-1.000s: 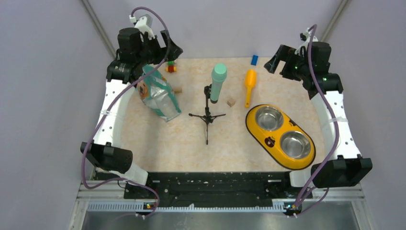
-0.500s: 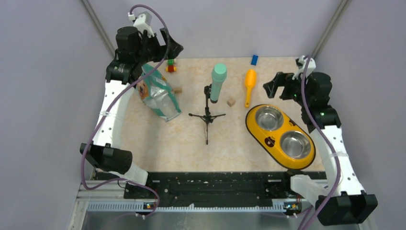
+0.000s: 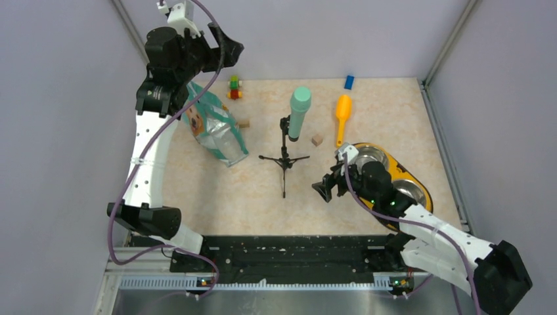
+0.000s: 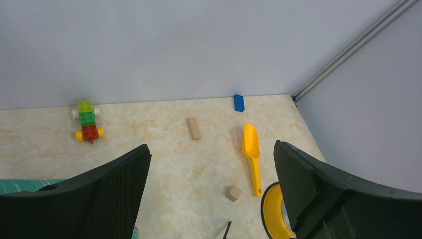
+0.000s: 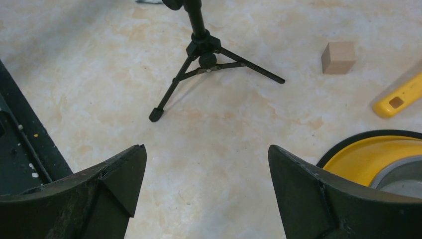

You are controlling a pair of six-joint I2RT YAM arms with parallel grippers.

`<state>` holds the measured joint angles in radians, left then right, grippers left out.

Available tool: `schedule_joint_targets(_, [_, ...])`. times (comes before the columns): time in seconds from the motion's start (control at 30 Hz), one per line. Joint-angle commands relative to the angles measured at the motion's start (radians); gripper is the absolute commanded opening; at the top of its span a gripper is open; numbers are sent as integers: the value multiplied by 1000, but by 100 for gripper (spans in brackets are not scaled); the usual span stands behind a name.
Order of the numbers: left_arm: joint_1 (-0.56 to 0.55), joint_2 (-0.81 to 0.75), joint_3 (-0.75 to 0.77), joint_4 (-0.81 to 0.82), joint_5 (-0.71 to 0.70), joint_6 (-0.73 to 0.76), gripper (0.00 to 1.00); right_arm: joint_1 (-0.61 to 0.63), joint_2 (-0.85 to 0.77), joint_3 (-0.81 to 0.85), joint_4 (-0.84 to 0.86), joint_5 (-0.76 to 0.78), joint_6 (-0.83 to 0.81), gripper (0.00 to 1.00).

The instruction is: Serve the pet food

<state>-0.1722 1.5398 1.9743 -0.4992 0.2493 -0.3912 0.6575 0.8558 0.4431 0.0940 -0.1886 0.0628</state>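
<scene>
Approach step judged underway: left claw, right claw seen wide, empty; black tripod stand to be gripped next.

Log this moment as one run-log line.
left tool: open, above dog-food pouch | right tool: open, empty, beside yellow feeder | orange scoop: lying untouched

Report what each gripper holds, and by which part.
Nothing is held. The left gripper is open, raised near the pouch; the right gripper is open over the table beside the tripod.
</scene>
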Motion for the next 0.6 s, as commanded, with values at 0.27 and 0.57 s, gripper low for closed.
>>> schedule_joint_targets(0.27, [-3, -60, 5, 21, -84, -30, 97, 21, 193, -80, 512, 20, 130, 86])
schedule_joint_targets(0.57, [-3, -88, -10, 39, -105, -16, 97, 21, 331, -112, 702, 4, 402, 81])
